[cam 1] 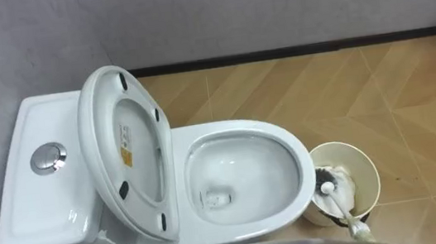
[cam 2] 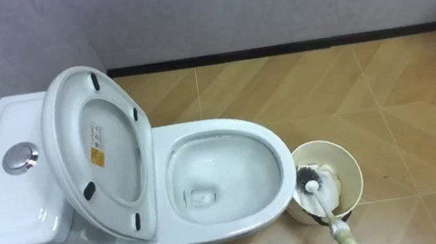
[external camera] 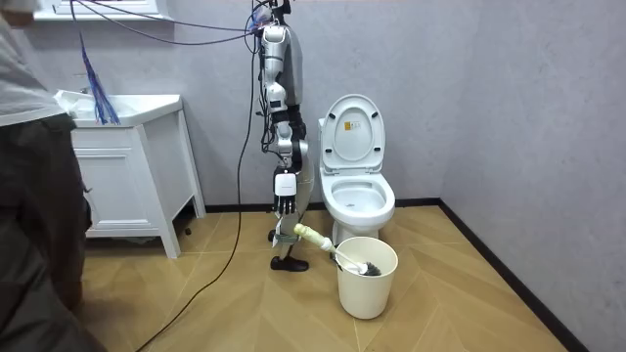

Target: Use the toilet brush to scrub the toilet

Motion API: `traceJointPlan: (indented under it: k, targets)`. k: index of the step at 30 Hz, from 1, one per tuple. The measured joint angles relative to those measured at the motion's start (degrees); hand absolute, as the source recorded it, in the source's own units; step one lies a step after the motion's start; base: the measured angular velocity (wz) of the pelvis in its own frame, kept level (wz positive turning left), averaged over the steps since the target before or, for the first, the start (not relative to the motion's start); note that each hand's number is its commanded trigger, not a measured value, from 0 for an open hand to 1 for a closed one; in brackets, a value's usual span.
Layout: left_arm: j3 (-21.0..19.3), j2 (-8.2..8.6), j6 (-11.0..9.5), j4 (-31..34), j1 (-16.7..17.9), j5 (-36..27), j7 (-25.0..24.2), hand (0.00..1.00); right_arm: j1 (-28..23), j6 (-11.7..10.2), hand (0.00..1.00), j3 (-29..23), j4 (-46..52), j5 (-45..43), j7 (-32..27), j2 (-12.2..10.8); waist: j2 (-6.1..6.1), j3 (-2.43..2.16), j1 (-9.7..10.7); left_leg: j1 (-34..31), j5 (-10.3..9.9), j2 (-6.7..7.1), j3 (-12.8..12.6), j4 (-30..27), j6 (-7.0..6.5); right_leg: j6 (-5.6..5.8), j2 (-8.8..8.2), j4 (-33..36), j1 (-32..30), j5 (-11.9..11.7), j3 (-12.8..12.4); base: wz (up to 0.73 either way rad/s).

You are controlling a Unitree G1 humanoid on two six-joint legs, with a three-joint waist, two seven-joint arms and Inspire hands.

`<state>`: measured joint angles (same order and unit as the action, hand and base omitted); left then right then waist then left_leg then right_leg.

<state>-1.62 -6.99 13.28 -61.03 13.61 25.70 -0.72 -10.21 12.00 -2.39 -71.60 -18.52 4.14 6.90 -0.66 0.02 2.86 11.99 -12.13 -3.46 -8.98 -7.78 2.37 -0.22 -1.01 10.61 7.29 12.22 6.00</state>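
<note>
Right hand (external camera: 285, 207) hangs low at the robot's side, at the handle end of the brush (cam 1: 343, 206); whether it grasps the handle cannot be told. The brush head sits inside the bucket (cam 1: 370, 172), handle slanting out over the rim. The bucket stands just beside the toilet (cam 1: 287, 143), whose seat (cam 1: 125, 142) is raised. The robot stands at the toilet's side.

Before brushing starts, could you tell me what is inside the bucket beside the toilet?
The toilet brush lies head-down inside the bucket, its handle slanting out over the rim; white material beneath hides the bottom.
</note>
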Motion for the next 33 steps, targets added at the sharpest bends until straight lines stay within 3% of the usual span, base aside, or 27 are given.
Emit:
traceJointPlan:
  k: [15,29,33]
  targets:
    - [-0.41,-0.23,-1.17,0.45,-0.37,0.1,2.99,0.0,-0.02,-1.71,0.0,1.11,2.22,0.07,-2.1,0.1,0.41,0.01,-0.12,0.39,0.0,0.02,-0.29,0.02,0.0,-0.01,0.1,0.12,0.23,-0.05,-0.92,-0.03]
    - [-0.44,-0.28,-4.21,0.43,-0.32,0.24,5.12,0.0,0.55,-5.34,0.0,-0.66,4.97,0.0,-9.55,0.1,0.78,0.12,-0.14,0.3,0.0,0.06,-0.32,0.03,0.0,0.01,0.07,-0.12,0.03,-0.02,-0.96,0.0]
    - [-0.48,-0.31,-5.2,0.67,-0.33,0.23,5.38,0.0,0.77,-8.25,0.0,-3.35,7.79,0.82,-13.73,0.1,1.05,0.16,-0.16,-0.24,0.0,0.06,-0.43,0.04,0.0,0.05,0.06,-0.09,-0.43,-0.08,-0.89,0.0]
